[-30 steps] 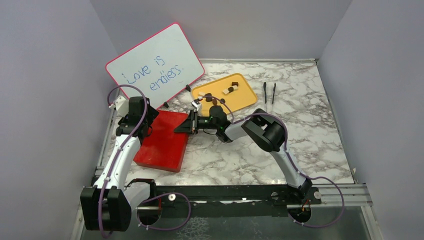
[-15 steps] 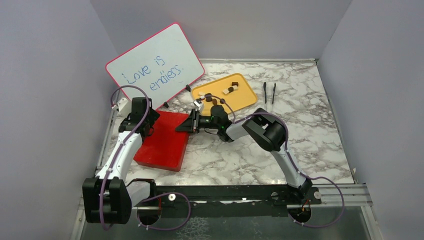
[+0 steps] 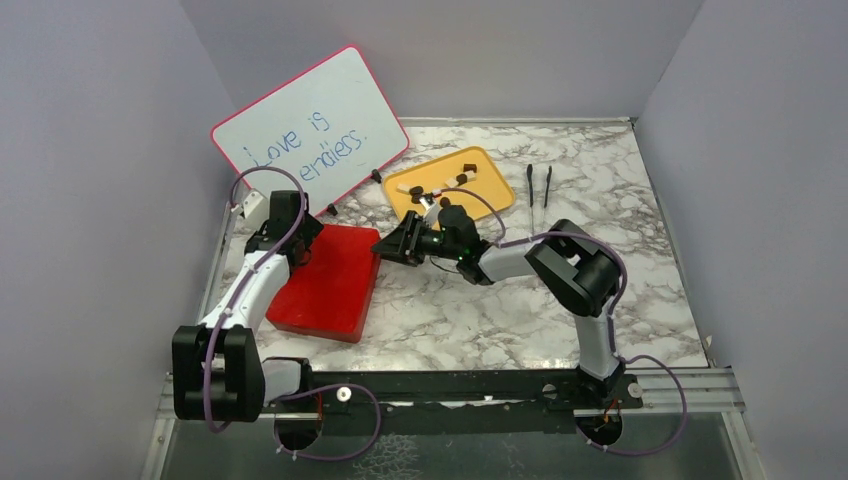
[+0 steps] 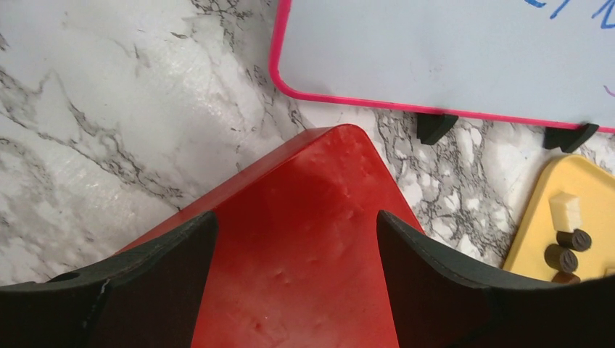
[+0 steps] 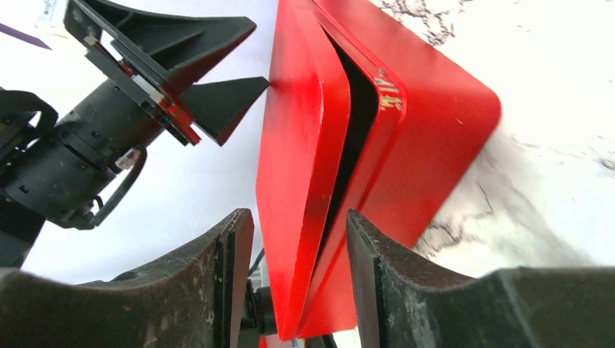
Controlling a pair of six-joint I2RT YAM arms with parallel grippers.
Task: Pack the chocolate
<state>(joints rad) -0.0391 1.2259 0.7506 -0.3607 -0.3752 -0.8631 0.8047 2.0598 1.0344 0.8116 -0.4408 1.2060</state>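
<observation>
- Red box (image 4: 312, 239): glossy, hard-looking, lid faintly dimpled.
- Table (image 4: 109, 109): marble-patterned, finely grained, soft sheen.
- Whiteboard (image 4: 435, 51): smooth face, pink plastic-looking rim.
- Yellow tray (image 4: 573, 177): matt plastic.
- Chocolate (image 4: 563, 258): dull, matt.

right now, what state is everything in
red box, lid ajar, gap showing
left gripper, open above the box's corner
right gripper, open, fingers either side of the box edge
chocolate, unpacked, loose on yellow tray
whiteboard, propped up, tilted
tweezers, lying flat, unheld
</observation>
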